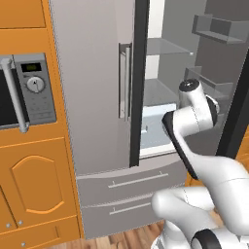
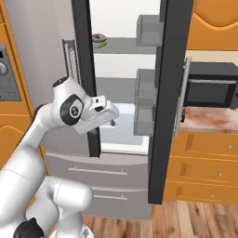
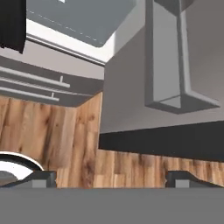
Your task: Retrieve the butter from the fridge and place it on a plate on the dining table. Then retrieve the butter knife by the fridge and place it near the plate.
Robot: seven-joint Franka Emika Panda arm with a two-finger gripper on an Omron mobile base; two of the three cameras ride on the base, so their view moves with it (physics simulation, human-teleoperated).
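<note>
A kitchen with orange cabinets and a wood floor. The pincer has its two tips far apart, with nothing between them. It sits in front of the open fridge, low down by the right door, which is swung open. In the hand view, wood floor and a grey door bin lie just past the tips. The left door is shut, with its bar handle near the dark middle strip. Two drawers sit at the bottom. Far inside, on the top shelf, lies the butter, just beside a small reddish food. A microwave sits in the cabinets on the left. On the right is a marbled tabletop with a dark oven behind it.
</note>
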